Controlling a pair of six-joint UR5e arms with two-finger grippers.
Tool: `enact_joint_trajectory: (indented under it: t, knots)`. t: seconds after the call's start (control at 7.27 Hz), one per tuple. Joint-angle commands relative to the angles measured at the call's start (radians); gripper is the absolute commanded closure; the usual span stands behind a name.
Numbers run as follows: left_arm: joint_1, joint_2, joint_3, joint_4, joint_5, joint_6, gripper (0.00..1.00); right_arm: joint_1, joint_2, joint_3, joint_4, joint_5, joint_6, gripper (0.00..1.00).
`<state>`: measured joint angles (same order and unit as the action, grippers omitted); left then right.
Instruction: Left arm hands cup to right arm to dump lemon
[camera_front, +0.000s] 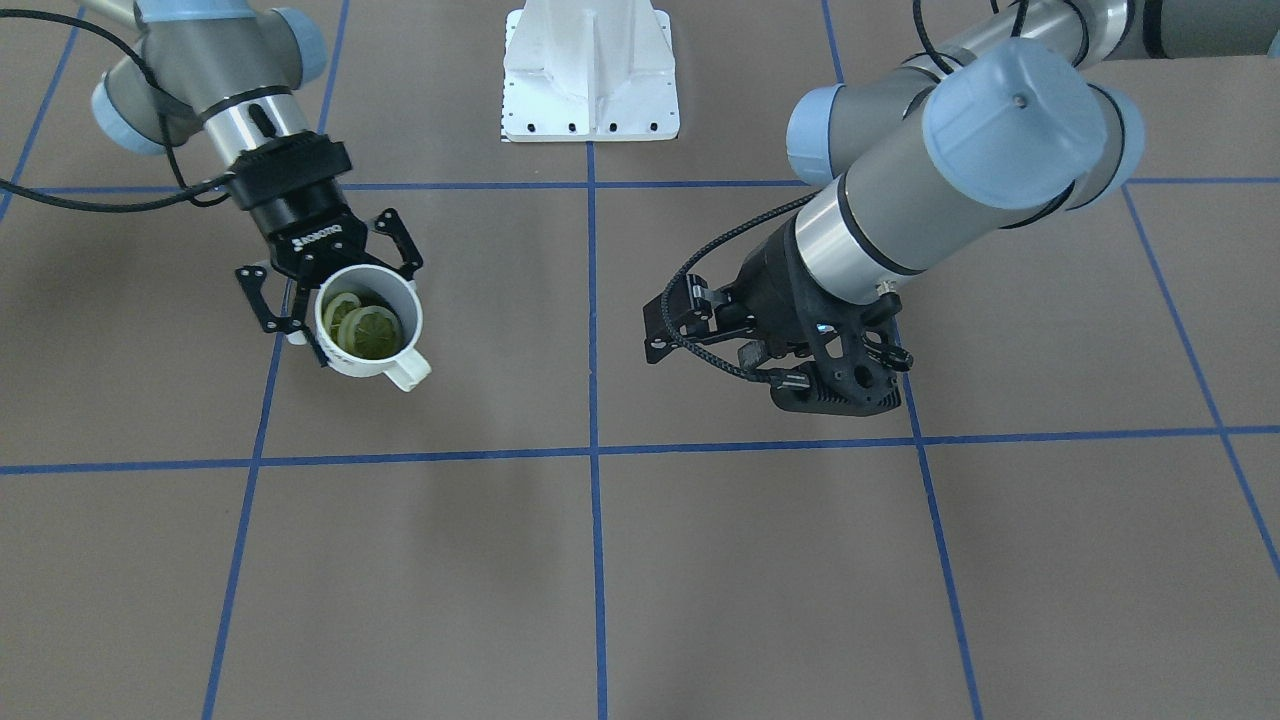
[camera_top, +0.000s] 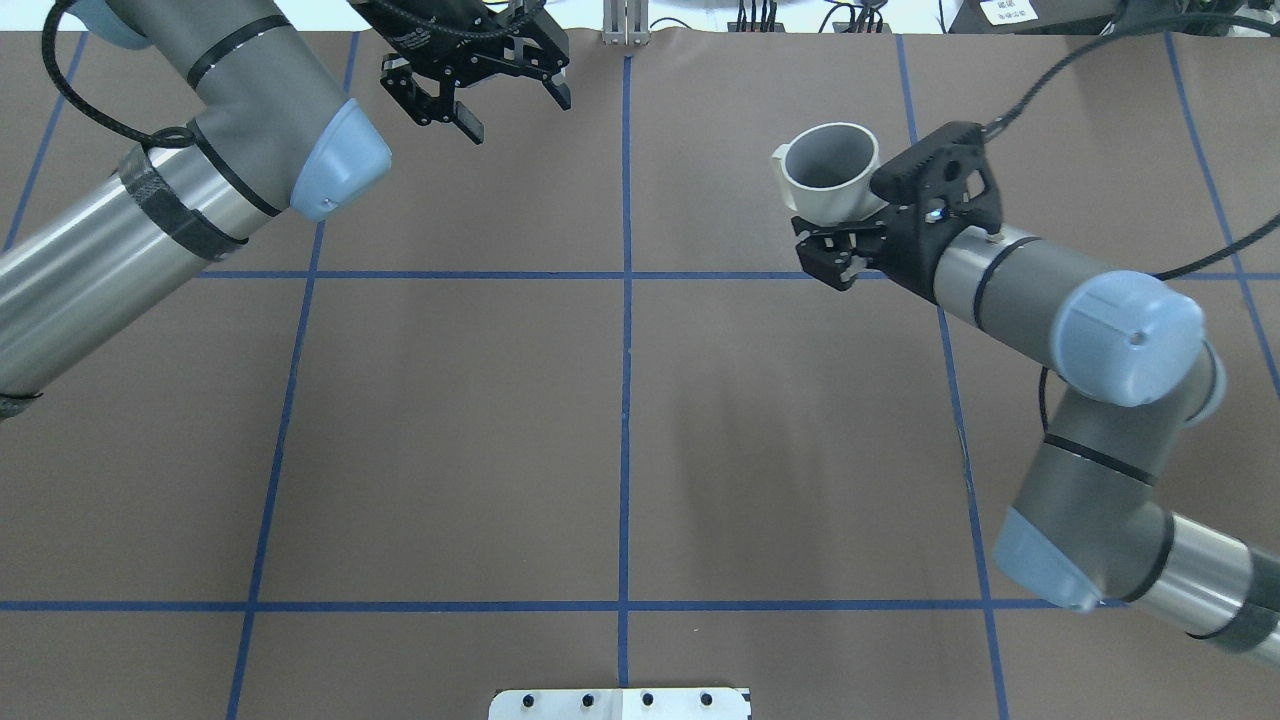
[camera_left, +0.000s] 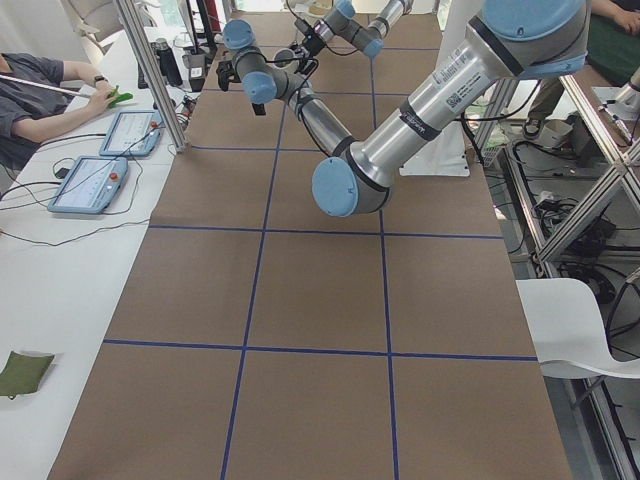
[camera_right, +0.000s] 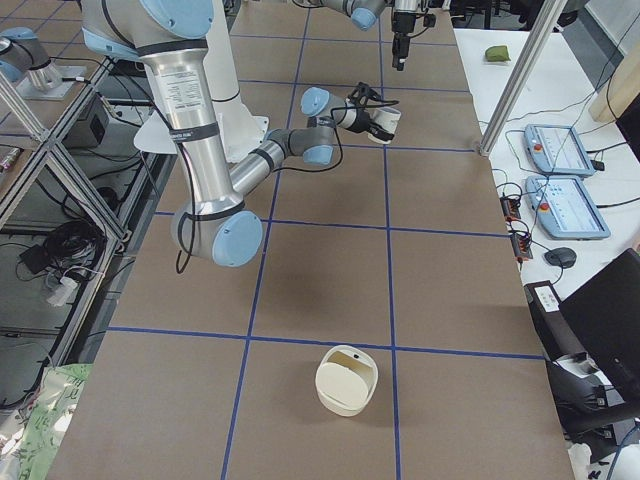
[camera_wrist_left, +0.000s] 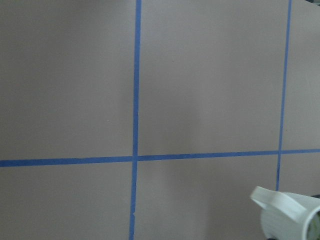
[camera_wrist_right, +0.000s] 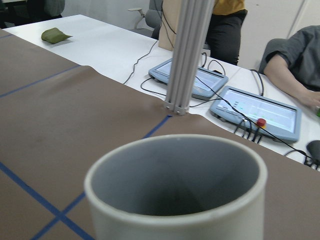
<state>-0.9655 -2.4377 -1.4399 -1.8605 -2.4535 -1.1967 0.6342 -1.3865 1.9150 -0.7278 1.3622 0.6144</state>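
My right gripper (camera_front: 335, 275), lettered ROBOTIQ, is shut on the white cup (camera_front: 372, 325) and holds it above the table, tilted with its handle toward the operators' side. The yellow-green lemon (camera_front: 366, 332) lies inside the cup, showing as round slices. In the overhead view the cup (camera_top: 830, 170) shows its grey inside, white rim and handle above my right gripper (camera_top: 835, 228). The right wrist view shows the cup's rim (camera_wrist_right: 175, 150) close up. My left gripper (camera_top: 512, 108) is open and empty, well apart from the cup; it also shows in the front view (camera_front: 665, 322). The left wrist view catches the cup (camera_wrist_left: 287, 215) at its lower right corner.
The brown table carries a blue tape grid (camera_top: 625, 400). The white base plate (camera_front: 590, 70) stands at the robot's side. A cream container (camera_right: 347, 380) sits on the table toward the robot's right end. Tablets (camera_right: 560, 180), a metal post (camera_wrist_right: 185, 55) and seated operators line the far edge.
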Motion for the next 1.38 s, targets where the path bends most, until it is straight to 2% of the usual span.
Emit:
enact_joint_trajectory:
  t: [0.0,0.14,0.28,0.41,0.55,0.69,0.83,1.1,1.24]
  knots:
    - [-0.007,0.005,0.001,0.001,-0.001,0.0,0.0,0.06,-0.196,0.088,0.098,0.006,0.222,1.0]
    - [-0.01,0.026,-0.002,0.0,0.001,0.0,0.0,0.128,-0.304,0.084,0.228,0.077,0.238,1.0]
    - [-0.018,0.037,-0.002,-0.002,0.001,0.0,0.0,0.285,-0.374,0.078,0.281,0.28,0.24,0.99]
    - [-0.021,0.039,-0.002,-0.002,0.002,0.0,0.0,0.468,-0.408,0.058,0.284,0.48,0.239,0.98]
    - [-0.024,0.039,-0.004,-0.002,0.004,0.0,0.0,0.602,-0.42,-0.009,0.356,0.608,0.242,1.0]
    - [-0.033,0.039,-0.001,-0.002,0.005,0.002,0.0,0.683,-0.428,-0.122,0.481,0.67,0.245,1.0]
    - [-0.042,0.039,-0.001,-0.002,0.005,0.003,0.0,0.703,-0.448,-0.204,0.587,0.681,0.267,1.0]
    - [-0.056,0.039,-0.002,-0.002,0.005,0.003,0.0,0.714,-0.498,-0.299,0.793,0.681,0.506,0.99]
    - [-0.058,0.04,-0.004,-0.002,0.005,0.003,0.0,0.713,-0.505,-0.4,0.958,0.681,0.673,0.99]
